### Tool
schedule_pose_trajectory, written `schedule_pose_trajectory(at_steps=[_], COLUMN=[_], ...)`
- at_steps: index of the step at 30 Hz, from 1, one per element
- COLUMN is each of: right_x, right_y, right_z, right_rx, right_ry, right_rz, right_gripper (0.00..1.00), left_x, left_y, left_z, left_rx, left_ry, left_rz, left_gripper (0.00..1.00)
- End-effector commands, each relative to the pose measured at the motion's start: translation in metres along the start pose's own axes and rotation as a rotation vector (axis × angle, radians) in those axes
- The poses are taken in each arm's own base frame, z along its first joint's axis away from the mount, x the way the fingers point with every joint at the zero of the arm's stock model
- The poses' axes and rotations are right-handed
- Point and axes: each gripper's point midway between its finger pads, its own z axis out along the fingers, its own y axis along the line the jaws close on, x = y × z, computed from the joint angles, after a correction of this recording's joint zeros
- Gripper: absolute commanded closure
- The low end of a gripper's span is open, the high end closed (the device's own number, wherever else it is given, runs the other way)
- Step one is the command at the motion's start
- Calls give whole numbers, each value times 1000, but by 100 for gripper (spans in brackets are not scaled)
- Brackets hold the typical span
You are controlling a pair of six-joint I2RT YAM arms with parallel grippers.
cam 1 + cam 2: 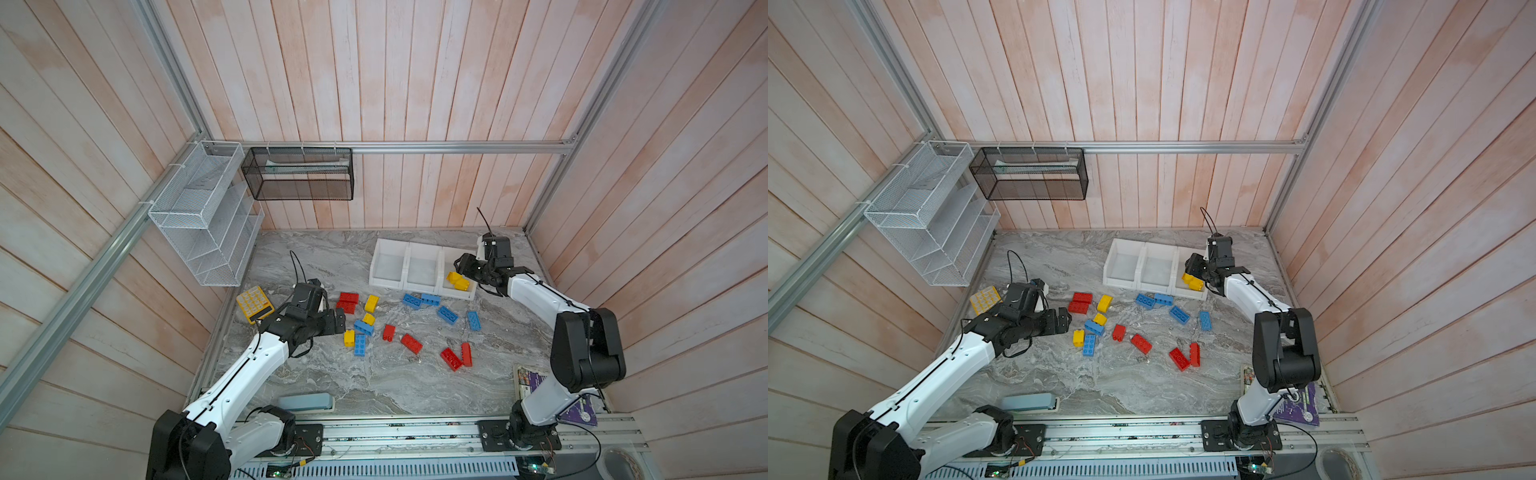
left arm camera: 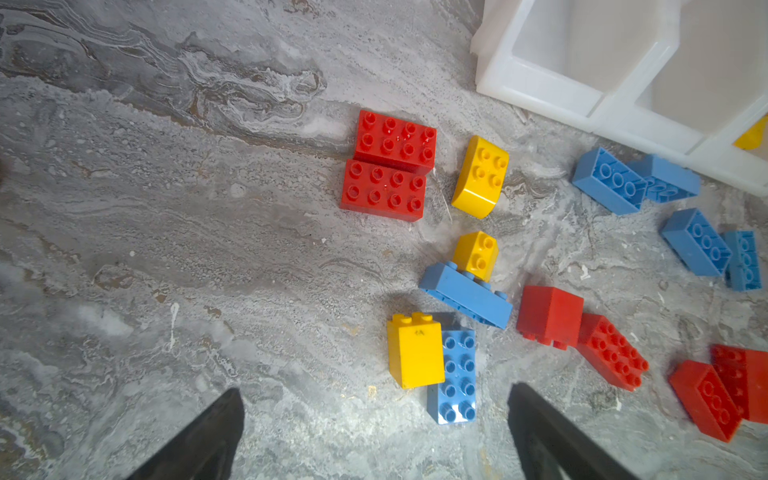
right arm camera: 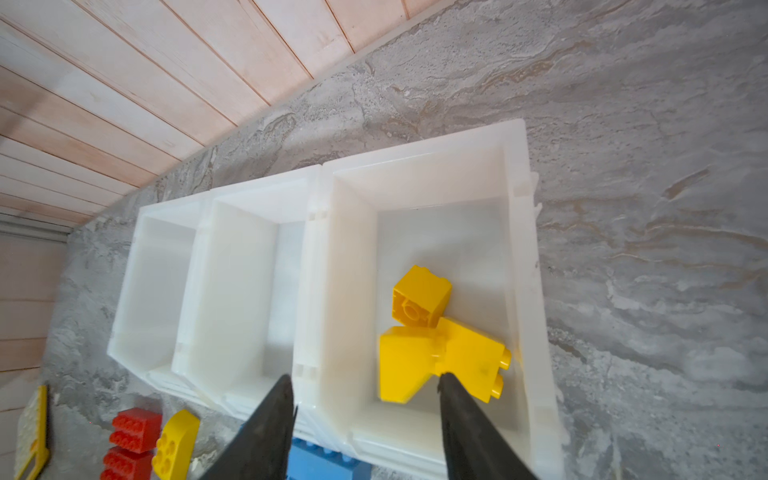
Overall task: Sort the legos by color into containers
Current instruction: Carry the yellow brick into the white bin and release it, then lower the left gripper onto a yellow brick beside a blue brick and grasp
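Note:
Three joined white containers (image 1: 388, 245) stand at the back right of the marble table. The rightmost one (image 3: 415, 160) holds yellow legos (image 3: 419, 299) (image 1: 457, 280); the other two look empty. My right gripper (image 3: 365, 377) (image 1: 463, 266) hovers open over that bin with nothing between its fingers. Red legos (image 1: 347, 302), blue legos (image 1: 412, 301) and yellow legos (image 1: 371, 303) lie scattered across the table's middle. My left gripper (image 2: 374, 390) (image 1: 338, 322) is wide open and empty, just short of a yellow brick (image 2: 415, 353) lying beside a blue one (image 2: 457, 374).
A yellow calculator (image 1: 254, 304) lies left of my left arm. A white wire rack (image 1: 203, 216) and a black mesh basket (image 1: 299, 174) hang on the back left walls. A blue-grey block (image 1: 305, 402) sits at the front edge, and a purple booklet (image 1: 577, 409) by the right arm's base.

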Motion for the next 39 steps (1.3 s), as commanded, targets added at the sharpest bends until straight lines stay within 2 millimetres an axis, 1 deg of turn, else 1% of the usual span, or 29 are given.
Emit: schedule_pose_trajectory(at_steps=[1, 3, 6, 8, 11, 15, 17, 20, 23, 25, 26, 29, 30, 33, 39], right_x=[-13, -15, -21, -24, -23, -9, 0, 15, 31, 36, 48, 57, 59, 63, 69], right_y=[2, 4, 12, 19, 36, 66, 80, 94, 104, 103, 111, 108, 107, 103, 94], right_z=[1, -2, -12, -22, -40, -63, -75, -88, -95, -95, -96, -93, -92, -90, -84], right_rx=[-1, -10, -40, -62, -92, -163, -206, -267, -303, -306, -325, -326, -325, -315, -287], right_ry=[-39, -50, -80, -105, -146, -197, -217, -233, -235, -233, -216, -202, -198, -192, -180], right_rz=[-4, -3, -5, -23, -79, -155, -176, -202, -226, -233, -250, -255, -256, -258, -258], right_gripper=[41, 40, 39, 39, 39, 38, 35, 31, 27, 26, 26, 26, 26, 27, 28], left_x=[-3, -2, -2, 1, 5, 11, 15, 22, 27, 31, 33, 37, 38, 39, 41], left_y=[-4, -5, -7, -8, -11, -16, -21, -23, -23, -23, -23, -23, -23, -24, -27], left_z=[0, 1, 2, 3, 4, 3, 2, 4, 8, 12, 14, 20, 23, 31, 47], left_rx=[19, 25, 31, 30, 22, 11, 21, 20, 6, -8, -12, -22, -27, -35, -58], left_ry=[-7, -3, 6, 19, 31, 54, 64, 80, 99, 118, 125, 144, 151, 167, 198], left_rz=[18, 19, 18, 16, 20, 14, 5, -7, -3, -6, -8, -12, -13, -16, -12], left_gripper=[0, 0, 3, 7, 8, 9, 12, 17, 21, 23, 23, 23, 24, 31, 35])
